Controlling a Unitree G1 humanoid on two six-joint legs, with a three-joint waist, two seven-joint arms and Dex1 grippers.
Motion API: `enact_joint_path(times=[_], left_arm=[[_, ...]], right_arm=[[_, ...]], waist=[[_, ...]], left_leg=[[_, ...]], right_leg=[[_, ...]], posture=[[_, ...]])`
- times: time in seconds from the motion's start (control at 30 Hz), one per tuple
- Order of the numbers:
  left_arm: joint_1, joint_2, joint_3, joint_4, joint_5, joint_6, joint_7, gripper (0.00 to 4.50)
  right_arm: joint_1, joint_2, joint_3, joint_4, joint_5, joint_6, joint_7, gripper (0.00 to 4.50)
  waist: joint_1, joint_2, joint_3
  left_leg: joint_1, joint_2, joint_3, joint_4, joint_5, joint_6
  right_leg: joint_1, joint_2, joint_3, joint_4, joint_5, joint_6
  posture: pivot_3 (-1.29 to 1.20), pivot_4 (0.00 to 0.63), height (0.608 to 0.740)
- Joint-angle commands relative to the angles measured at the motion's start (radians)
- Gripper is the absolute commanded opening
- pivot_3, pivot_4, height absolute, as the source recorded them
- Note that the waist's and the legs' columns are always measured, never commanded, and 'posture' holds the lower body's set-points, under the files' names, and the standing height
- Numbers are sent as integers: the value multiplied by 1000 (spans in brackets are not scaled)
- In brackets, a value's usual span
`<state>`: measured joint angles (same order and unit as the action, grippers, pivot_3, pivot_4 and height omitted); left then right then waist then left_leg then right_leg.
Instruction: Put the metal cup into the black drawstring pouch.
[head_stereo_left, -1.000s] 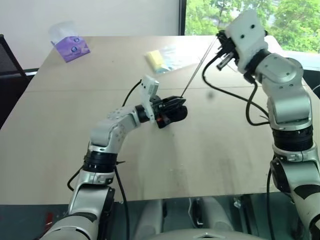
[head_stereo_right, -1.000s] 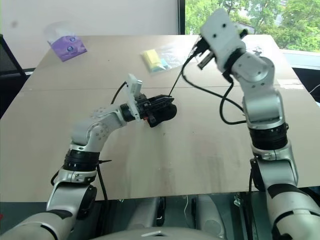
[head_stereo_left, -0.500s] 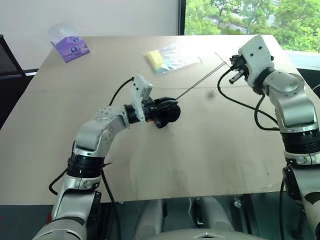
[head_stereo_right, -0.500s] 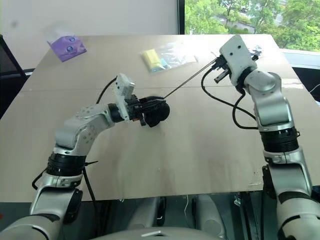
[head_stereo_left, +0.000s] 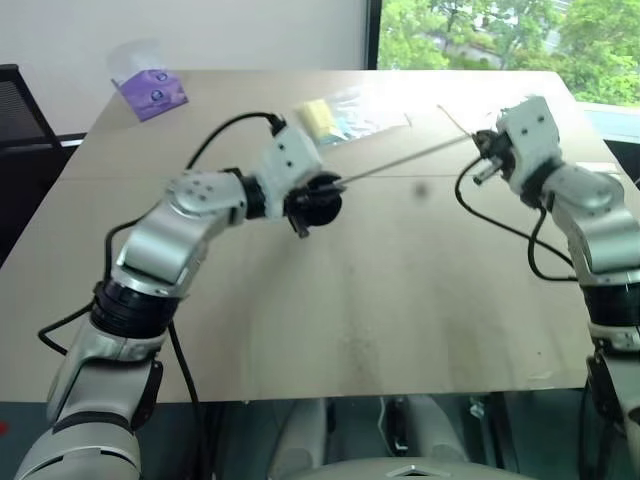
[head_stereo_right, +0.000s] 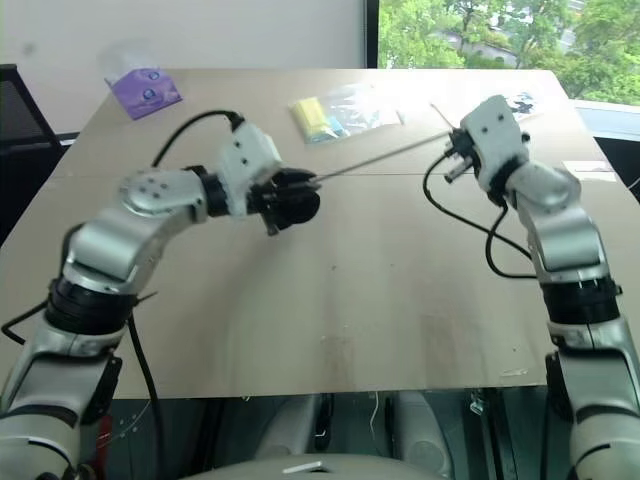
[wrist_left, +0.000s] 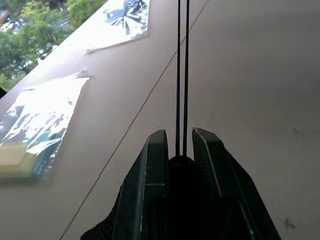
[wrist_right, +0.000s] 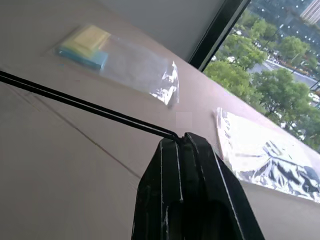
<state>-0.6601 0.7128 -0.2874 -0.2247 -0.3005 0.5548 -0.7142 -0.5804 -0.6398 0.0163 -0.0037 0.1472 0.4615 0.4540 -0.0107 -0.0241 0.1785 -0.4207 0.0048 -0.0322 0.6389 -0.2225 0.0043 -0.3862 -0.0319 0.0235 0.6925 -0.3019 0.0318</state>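
We hold the small soft black drawstring pouch (head_stereo_right: 292, 205) above the tan wooden table (head_stereo_right: 380, 290), our left fingers (wrist_left: 177, 150) clamped on its gathered mouth. Our right fingers (wrist_right: 181, 141), clenched, pull its thin black cord (head_stereo_left: 410, 158) taut away from the pouch. We judge only cinching remains; the metal cup, presumably inside, is hidden.

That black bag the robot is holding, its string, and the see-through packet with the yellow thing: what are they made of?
The black drawstring pouch looks like soft matte fabric: it bunches and gives no shine. Its cord seems a thin woven string, pulled straight between the left gripper and the right gripper. The clear packet is probably glossy plastic film: it glares and shows its yellow content.
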Motion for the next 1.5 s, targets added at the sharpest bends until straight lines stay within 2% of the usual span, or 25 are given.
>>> enact_joint_path(times=[0.03,0.13,0.2,0.23,0.27,0.37,0.5,0.57,0.63,0.8,0.93,1.03,1.17,1.3,1.5], left_arm=[[110,-67,-5,38,67,61,105,170],[160,-165,29,40,17,86,140,170],[185,-192,80,44,-18,102,145,1176],[194,-194,107,42,-32,96,146,1267],[204,-197,143,33,-57,101,143,1815],[244,-184,255,-26,-137,116,110,2826],[309,-177,363,-89,-200,146,109,4500],[365,-169,412,-121,-213,139,116,4500],[419,-176,448,-150,-217,129,137,4500],[534,-240,497,-185,-213,33,170,4500],[609,-275,536,-192,-215,-41,172,4500],[662,-278,551,-203,-214,-78,171,4500],[729,-270,622,-218,-308,-108,101,4500],[742,-256,618,-217,-237,-133,159,4500],[736,-246,601,-207,-257,-114,149,4500]], right_arm=[[132,-102,-235,52,-61,41,-123,0],[237,-91,-234,13,-38,20,-101,0],[300,-79,-233,-41,-3,8,-62,0],[328,-70,-244,-75,37,36,-38,0],[368,-73,-241,-119,66,44,8,0],[481,-94,-233,-227,119,57,117,841],[604,-92,-316,-304,146,45,133,2608],[687,-83,-371,-350,168,14,154,3678],[759,-72,-417,-392,181,-15,168,4427],[863,-25,-481,-468,206,-67,173,4476],[910,46,-523,-520,286,-121,200,4476],[954,46,-542,-543,321,-113,229,4476],[1004,41,-567,-560,325,-125,244,4476],[995,67,-591,-581,292,-156,178,4476],[989,91,-586,-569,255,-197,133,4476]], waist=[[5,0,0],[3,1,0],[-5,2,0],[-6,5,-1],[-7,5,-1],[-9,6,-1],[-3,6,-1],[1,6,-1],[2,6,-1],[-1,6,-2],[-1,6,-2],[0,6,-2],[0,6,-2],[1,6,-3],[1,6,-3]], left_leg=[[-1,0,0,1,0,0],[-5,0,-2,5,-1,1],[-9,1,-2,10,-1,1],[-9,2,-2,10,-1,1],[-8,2,-1,11,-1,1],[-6,2,-1,11,-1,2],[-2,2,-2,11,-1,2],[1,1,-2,11,-2,3],[3,1,-2,10,-3,4],[6,2,-2,10,-3,4],[6,2,-2,10,-3,4],[6,2,-2,10,-3,4],[6,2,-2,10,-3,4],[6,2,-2,10,-3,4],[6,2,-2,10,-3,4]], right_leg=[[0,0,0,0,0,0],[-1,-1,-2,1,0,0],[-4,-1,-2,3,0,0],[-6,0,-1,4,0,0],[-6,0,-1,6,0,0],[-5,1,-1,7,0,0],[2,1,-1,4,0,0],[6,0,-2,2,0,1],[8,-1,-2,2,0,1],[10,-2,-1,2,0,1],[11,-1,-1,3,0,1],[10,-2,-1,2,0,1],[11,-2,-1,2,0,1],[11,-2,-1,2,0,0],[11,-2,-1,2,0,0]], posture=[[0,150,740],[0,150,740],[0,150,740],[0,150,740],[0,150,740],[0,150,740],[0,150,740],[0,150,740],[0,150,740],[0,150,740],[0,150,740],[0,150,740],[0,150,740],[0,150,740],[0,150,740]])
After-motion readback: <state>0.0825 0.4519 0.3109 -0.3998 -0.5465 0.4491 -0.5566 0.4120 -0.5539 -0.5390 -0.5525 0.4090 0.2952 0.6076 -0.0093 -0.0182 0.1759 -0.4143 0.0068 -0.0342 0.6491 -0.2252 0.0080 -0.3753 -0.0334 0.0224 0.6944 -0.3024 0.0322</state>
